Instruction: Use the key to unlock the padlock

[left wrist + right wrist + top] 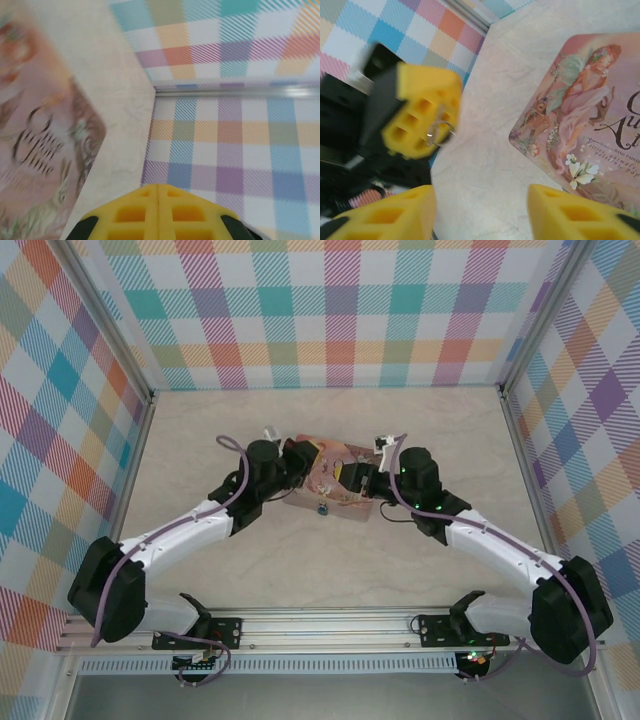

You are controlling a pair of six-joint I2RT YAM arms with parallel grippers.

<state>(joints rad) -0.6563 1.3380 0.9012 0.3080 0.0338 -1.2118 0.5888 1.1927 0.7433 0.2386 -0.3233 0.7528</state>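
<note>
Item 1: padlock (pixel 323 508), sat against near side of pink tin (pixel 335 475). Item 2: key (pixel 440 133), was pinched in closed left gripper (pixel 158 192). Item 3: right gripper (pixel 481 197), stood half open above tin.

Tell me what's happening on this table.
The left tool is pinched shut on a small metal piece with a ring, apparently the key. The right tool hangs open above the pink tin. The tiny blue padlock sits by the tin's near edge, key not yet in it.
</note>
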